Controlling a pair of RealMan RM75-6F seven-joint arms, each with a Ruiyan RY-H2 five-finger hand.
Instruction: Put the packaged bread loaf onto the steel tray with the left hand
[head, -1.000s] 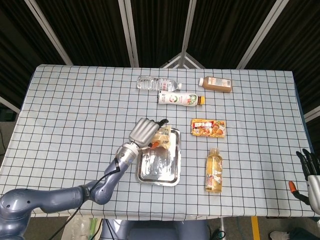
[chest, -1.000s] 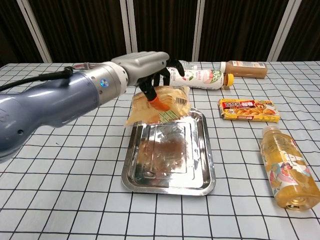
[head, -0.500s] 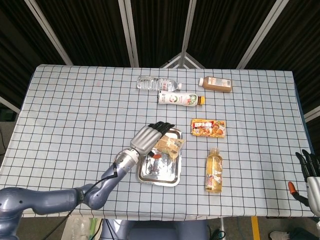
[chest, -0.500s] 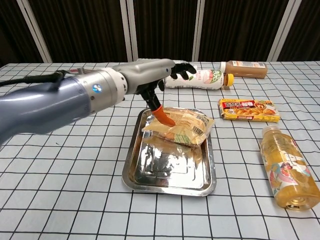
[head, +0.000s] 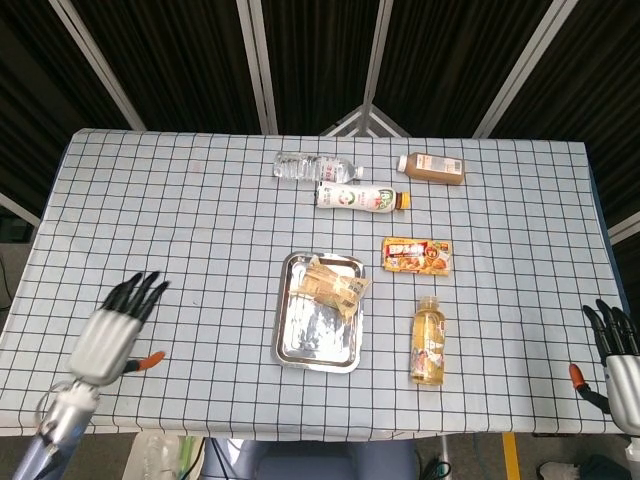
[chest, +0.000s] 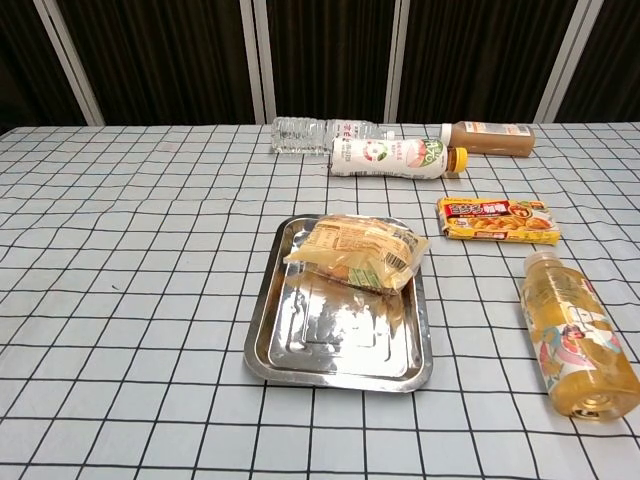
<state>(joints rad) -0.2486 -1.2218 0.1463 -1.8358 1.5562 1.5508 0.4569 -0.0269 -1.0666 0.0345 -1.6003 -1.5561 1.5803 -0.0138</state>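
The packaged bread loaf (head: 331, 285) (chest: 355, 250) lies in the far half of the steel tray (head: 318, 345) (chest: 330, 350), its right end overhanging the rim. My left hand (head: 112, 330) is far off at the table's near left edge, fingers spread, holding nothing. At the near right edge sits my right hand (head: 613, 352), also spread and empty. Neither hand shows in the chest view.
A clear water bottle (head: 305, 166), a white milk bottle (head: 358, 197) and a brown drink bottle (head: 432, 167) lie at the back. An orange snack pack (head: 417, 255) and a yellow juice bottle (head: 427, 342) lie right of the tray.
My left hand let go of the bread loaf and pulled back to the near left edge. The loaf now rests on the tray. The right hand barely moved.
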